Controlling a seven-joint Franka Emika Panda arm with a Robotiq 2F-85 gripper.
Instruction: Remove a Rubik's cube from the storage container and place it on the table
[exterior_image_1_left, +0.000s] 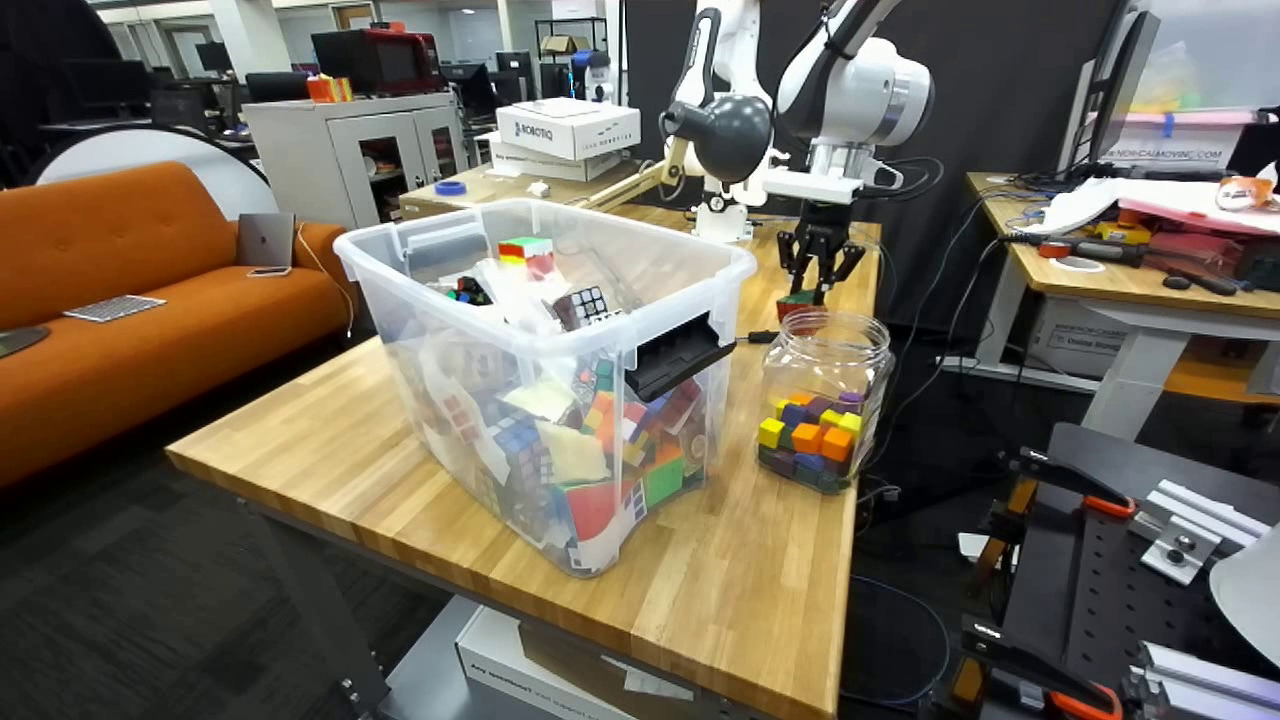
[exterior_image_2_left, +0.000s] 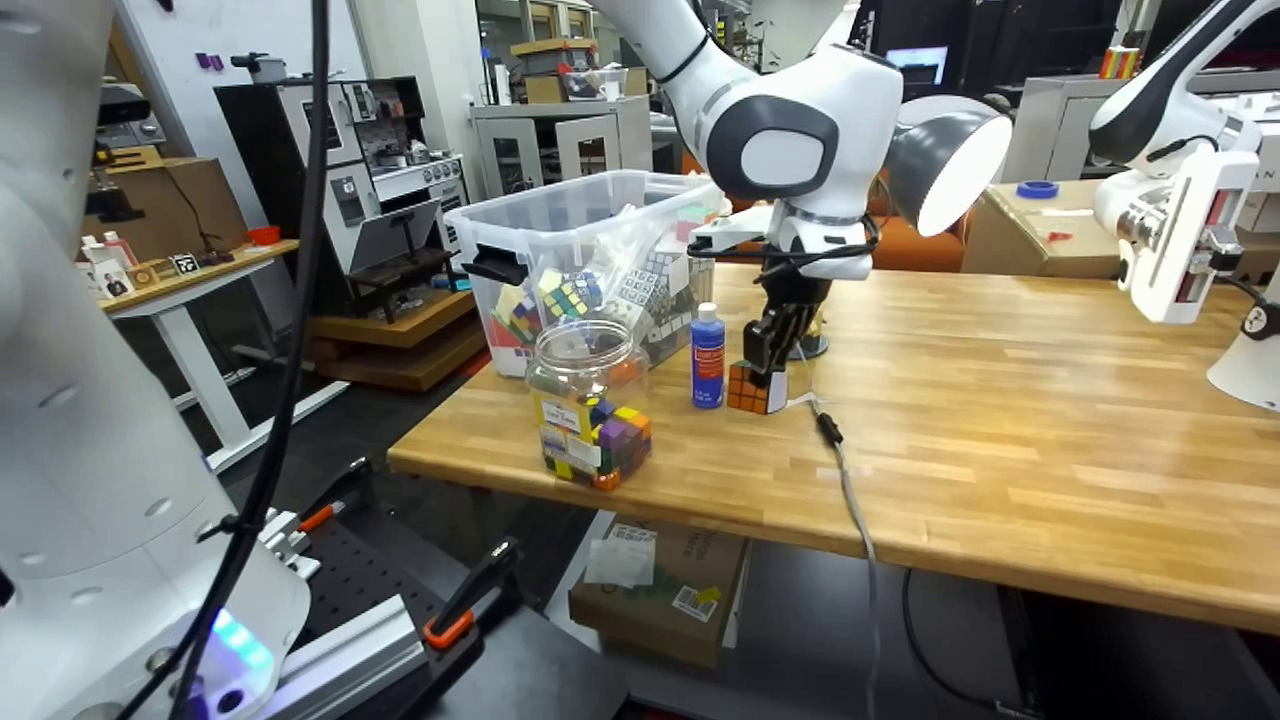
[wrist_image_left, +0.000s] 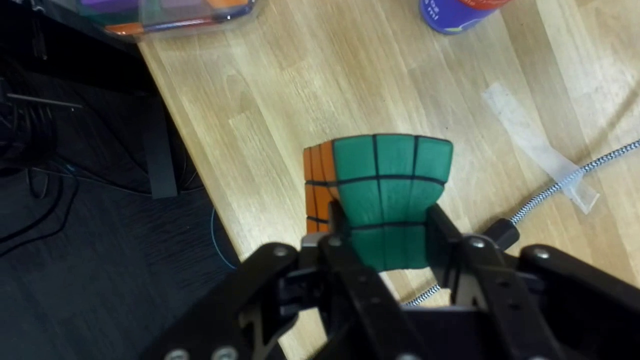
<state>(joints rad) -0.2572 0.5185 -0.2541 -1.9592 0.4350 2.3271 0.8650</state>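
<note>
Cube (wrist_image_left: 392, 165) pinched in my gripper (wrist_image_left: 385, 215), I hang low over the table (wrist_image_left: 270, 125), outside the storage container (exterior_image_1_left: 450, 300); the cube is still in the air. Letting go too high could tumble it off the nearby table edge; lowering it onto the cord (wrist_image_left: 540, 200) could leave it tilted.

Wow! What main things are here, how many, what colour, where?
Main table: one, light brown, foreground
Storage container: one, clear, on table
Puzzle cubes: several, multicoloured, in container
Rubik's cube: one, orange, green, white showing, in the tool
Jar: one, clear, on table
Small blocks: many, mixed colours, in jar
Bottle: one, blue, on table
Lamp: one, grey, above table
Sofa: one, orange, background
Second arm: one, white, farther along table
Main arm: one, white, over table
Tool: one, black, at main arm's tip
</note>
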